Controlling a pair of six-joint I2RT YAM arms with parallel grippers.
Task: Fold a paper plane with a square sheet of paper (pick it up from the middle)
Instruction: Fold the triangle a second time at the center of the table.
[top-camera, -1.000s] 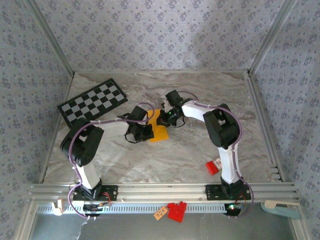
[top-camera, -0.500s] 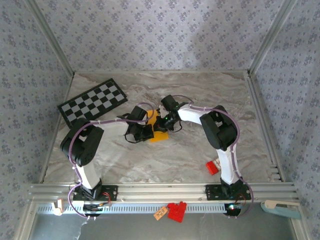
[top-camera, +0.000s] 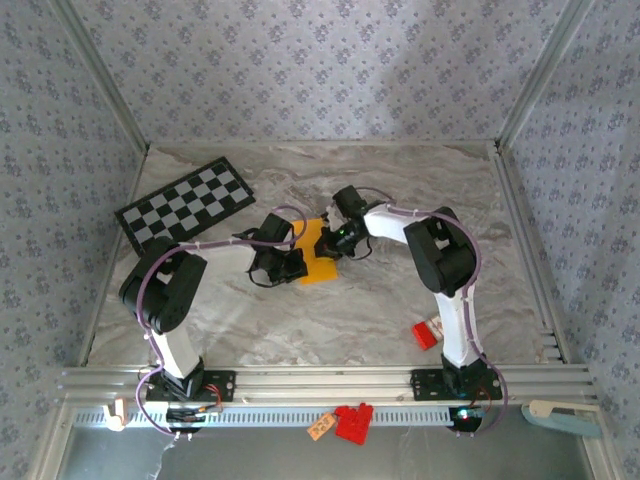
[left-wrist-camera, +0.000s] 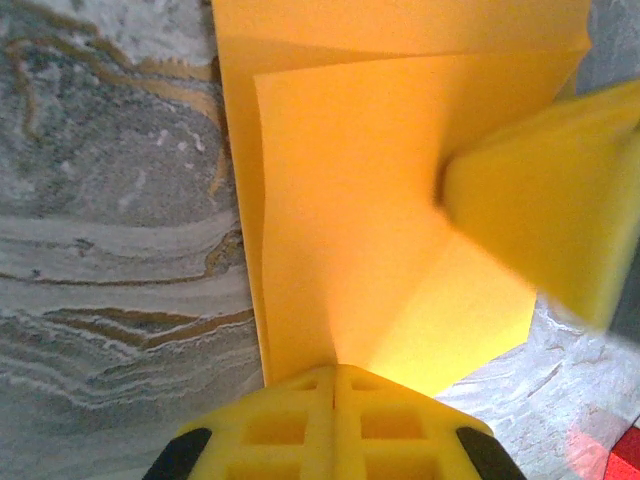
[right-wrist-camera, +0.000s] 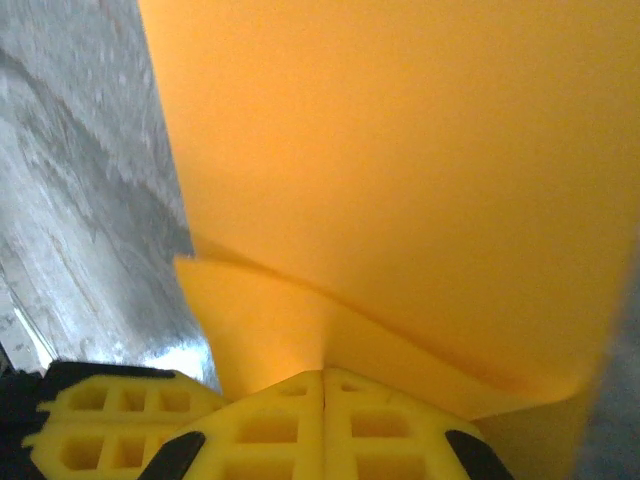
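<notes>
Marble table (top-camera: 380, 310): near its middle sits the square sheet of paper (top-camera: 320, 265), orange-yellow, between both arms. One flap is doubled over but there is no pointed dart shape, so most folds likely remain. The left gripper (left-wrist-camera: 335, 385) pinches the sheet and the right gripper (right-wrist-camera: 323, 385) sweeps over the flap to press it down, fingers closed.

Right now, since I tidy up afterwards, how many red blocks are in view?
2. One red block lies on the table, near right; the other red block sits on the front ledge, outside the table. Others may be hidden.
</notes>
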